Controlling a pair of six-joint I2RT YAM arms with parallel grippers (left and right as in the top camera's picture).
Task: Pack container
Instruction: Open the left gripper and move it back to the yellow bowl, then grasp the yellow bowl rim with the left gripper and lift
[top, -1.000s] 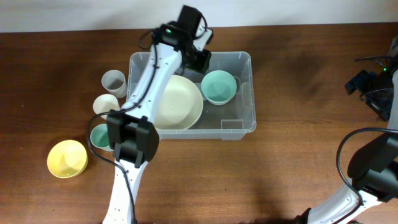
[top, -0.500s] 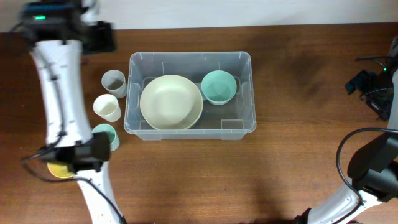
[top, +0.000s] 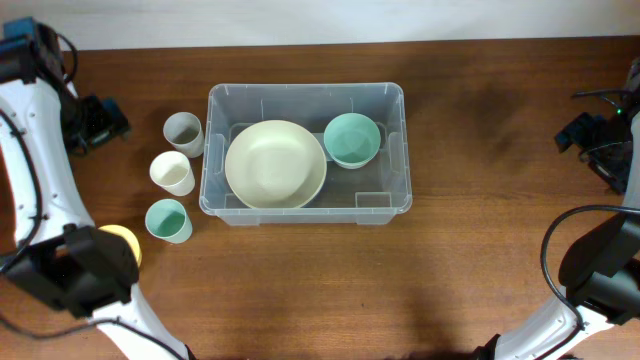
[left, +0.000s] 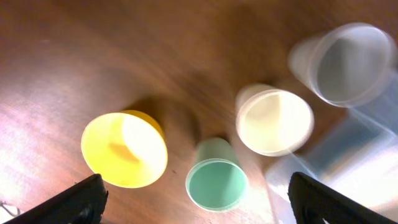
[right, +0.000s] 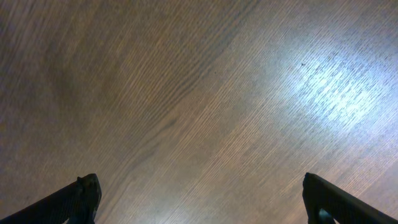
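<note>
The container (top: 300, 90) is a clear plastic bin at the table's middle. It holds a large cream bowl (top: 275, 164) and a teal bowl (top: 352, 139). My left gripper (top: 95, 120) is far left of the container, open and empty, high above the cups. In the left wrist view its fingers (left: 198, 208) frame a yellow bowl (left: 124, 149), a teal cup (left: 216, 183), a cream cup (left: 275, 121), a grey cup (left: 345, 65) and the container's corner (left: 339, 158). My right gripper (top: 595, 135) is at the far right edge, open (right: 199, 196) over bare wood.
Left of the container stand the grey cup (top: 183, 131), the cream cup (top: 172, 172) and the teal cup (top: 167, 220). The yellow bowl (top: 128, 240) is partly hidden by my left arm's base. The wooden table (top: 480, 250) extends right and front of the container.
My left arm has swung from over the container's back edge to the table's far left. The cream bowl now shows in full. The right arm has not moved.
</note>
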